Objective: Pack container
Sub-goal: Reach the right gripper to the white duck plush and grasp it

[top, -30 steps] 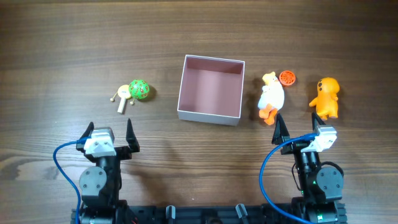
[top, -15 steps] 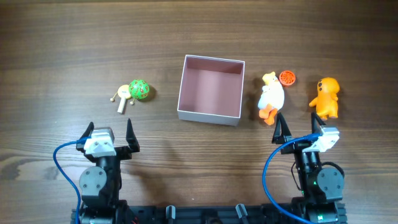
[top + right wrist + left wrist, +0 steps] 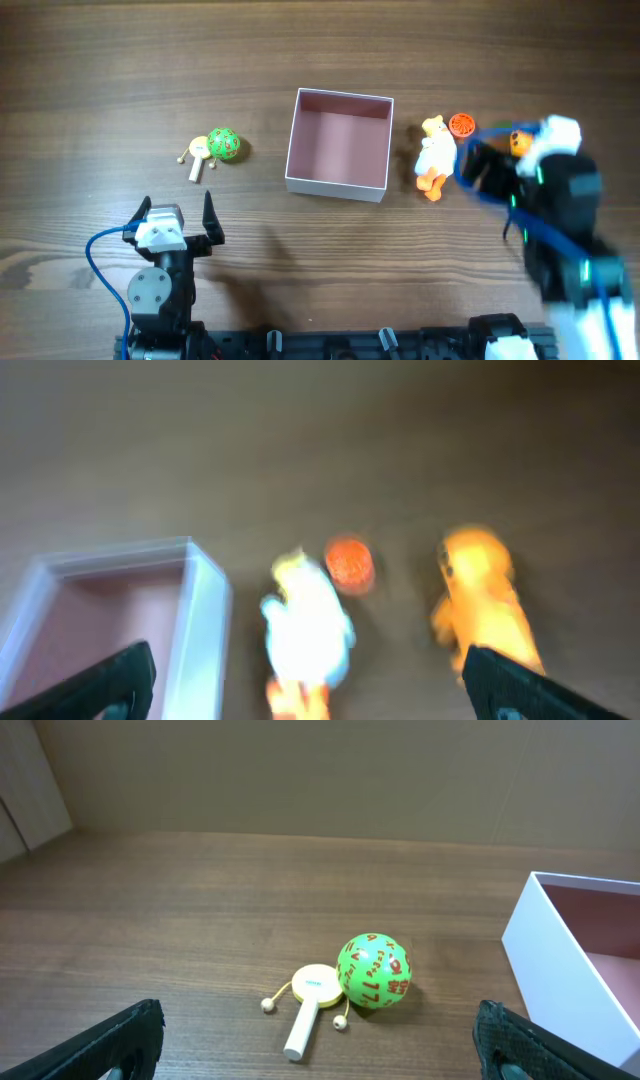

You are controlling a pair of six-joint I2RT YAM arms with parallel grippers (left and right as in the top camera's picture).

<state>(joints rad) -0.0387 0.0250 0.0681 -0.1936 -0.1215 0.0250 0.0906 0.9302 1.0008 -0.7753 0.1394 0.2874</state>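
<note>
The container (image 3: pixel 293 160), white outside and pink inside, stands open and empty at the table's middle. It also shows in the left wrist view (image 3: pixel 553 950) and the right wrist view (image 3: pixel 203 610). A green ball (image 3: pixel 224 144) and a small paddle toy (image 3: pixel 196 158) lie to its left. A white duck (image 3: pixel 436 152), an orange disc (image 3: pixel 461 125) and an orange figure (image 3: pixel 518 141) lie to its right. My left gripper (image 3: pixel 178 215) is open and empty, near the front edge. My right gripper (image 3: pixel 478 168) is open and empty, raised over the duck and the orange figure, which my arm partly hides.
The right wrist view is blurred by motion; it shows the duck (image 3: pixel 308 625), the disc (image 3: pixel 349 562) and the orange figure (image 3: pixel 487 605) between the open fingers. The ball (image 3: pixel 373 971) and paddle (image 3: pixel 310 1005) lie ahead of my left gripper (image 3: pixel 320 1042).
My right arm has lifted and swung forward from the front edge to above the toys on the right. The left arm and all the toys have stayed put.
</note>
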